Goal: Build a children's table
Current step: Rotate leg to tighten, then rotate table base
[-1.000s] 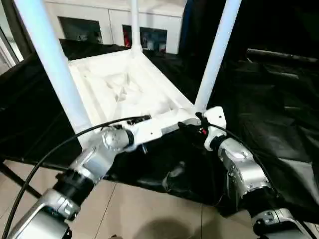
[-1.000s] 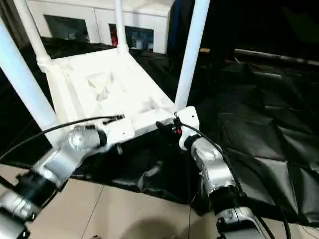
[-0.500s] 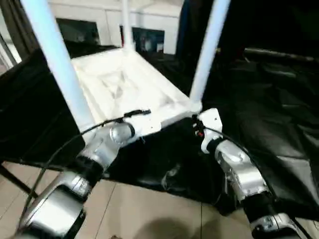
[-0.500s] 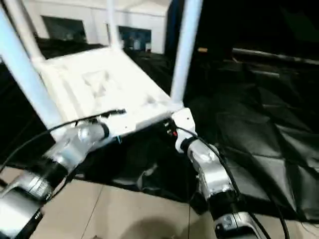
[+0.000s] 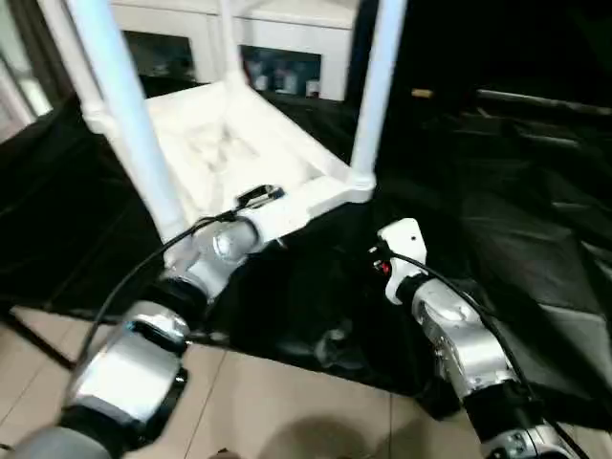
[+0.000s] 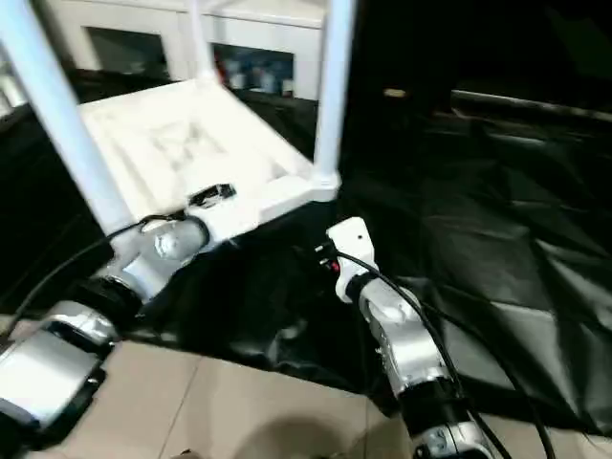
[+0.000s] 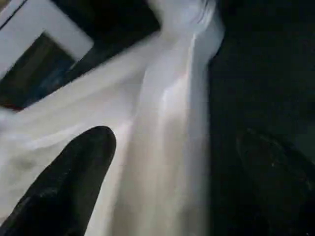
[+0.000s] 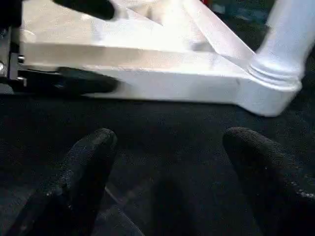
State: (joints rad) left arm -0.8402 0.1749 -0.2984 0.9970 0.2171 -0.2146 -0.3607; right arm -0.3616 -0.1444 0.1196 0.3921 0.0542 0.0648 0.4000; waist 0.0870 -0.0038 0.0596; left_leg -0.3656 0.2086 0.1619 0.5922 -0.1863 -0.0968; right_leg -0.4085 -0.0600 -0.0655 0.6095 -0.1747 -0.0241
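Observation:
The children's table lies upside down on black cloth, its white legs standing upward from the corner sockets. My left gripper is at the top's near rim, open, with one black finger above the rim and one below; in the left wrist view the white rim runs between the fingers. My right gripper is open and holds nothing, a short way in front of the near right corner socket.
A white cabinet with glass doors stands behind the table. Crumpled black cloth covers the ground to the right, and beige floor tiles lie near me. A black cable loops along my left arm.
My right gripper has come away from the near right corner and now sits apart from it. The table's near edge has swung away to the left with my left gripper on it.

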